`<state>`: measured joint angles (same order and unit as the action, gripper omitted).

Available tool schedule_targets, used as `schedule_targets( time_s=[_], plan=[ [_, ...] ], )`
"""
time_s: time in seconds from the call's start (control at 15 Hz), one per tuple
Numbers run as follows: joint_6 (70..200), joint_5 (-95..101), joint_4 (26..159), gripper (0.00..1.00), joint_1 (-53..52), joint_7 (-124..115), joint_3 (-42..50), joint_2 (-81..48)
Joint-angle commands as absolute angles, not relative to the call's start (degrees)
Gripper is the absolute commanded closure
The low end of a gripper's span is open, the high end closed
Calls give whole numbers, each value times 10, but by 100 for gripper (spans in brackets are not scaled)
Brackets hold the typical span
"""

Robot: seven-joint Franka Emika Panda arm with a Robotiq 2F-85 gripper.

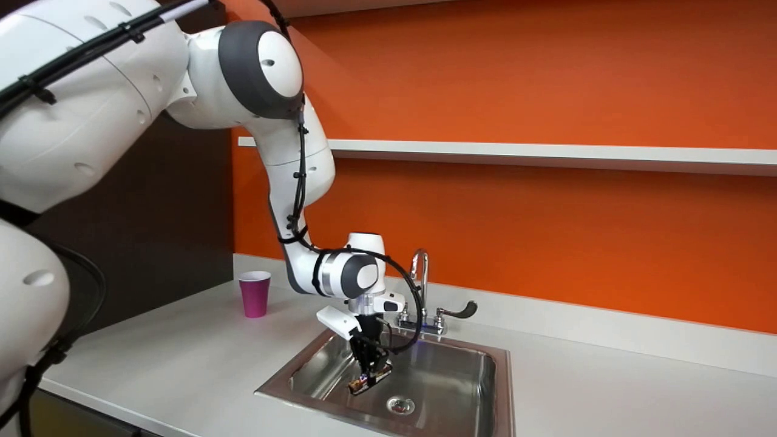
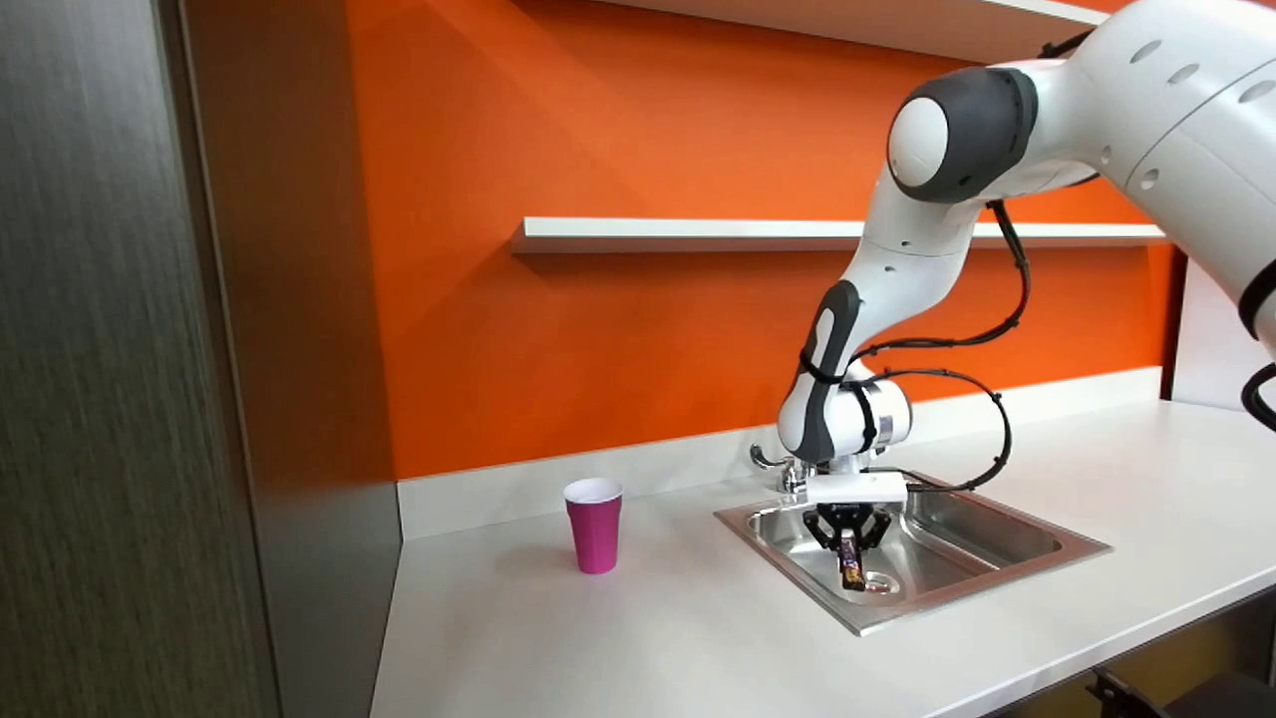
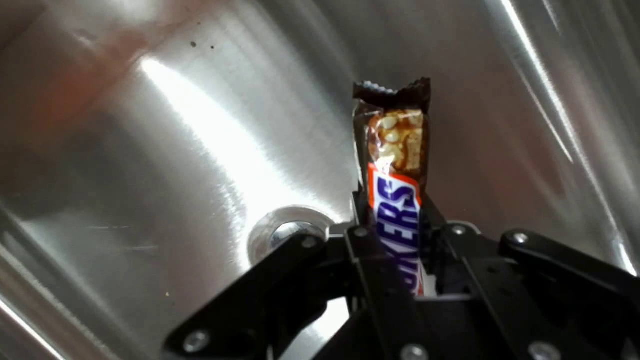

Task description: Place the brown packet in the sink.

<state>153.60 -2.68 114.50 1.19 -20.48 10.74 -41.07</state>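
Note:
The brown packet is a dark wrapper with a white and purple label, shown in the wrist view (image 3: 397, 140) and in both exterior views (image 1: 360, 386) (image 2: 851, 566). My gripper (image 3: 392, 212) is shut on it, with a finger on each long side. The far crimped end sticks out beyond the fingers; the near end is hidden by the gripper. The gripper (image 1: 373, 370) points down over the stainless steel sink (image 1: 504, 394), inside its outline. The sink also shows in the wrist view (image 3: 200, 165). Whether the packet touches the basin floor I cannot tell.
A chrome faucet (image 1: 424, 285) with a dark-tipped handle (image 1: 464, 311) stands behind the sink, close to the wrist. A pink cup (image 2: 596, 534) stands on the white counter (image 2: 518, 638). A dark cabinet side (image 2: 289, 399) and a shelf (image 1: 546, 152) border the space.

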Motion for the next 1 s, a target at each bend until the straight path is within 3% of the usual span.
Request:
schedule_targets(
  time_s=[0.0, 0.93],
  plan=[
    [1537, -44, 1117, 94, 26, -193, 102, -438],
    [1533, -50, 1094, 94, 31, -188, 100, -463]
  ],
)
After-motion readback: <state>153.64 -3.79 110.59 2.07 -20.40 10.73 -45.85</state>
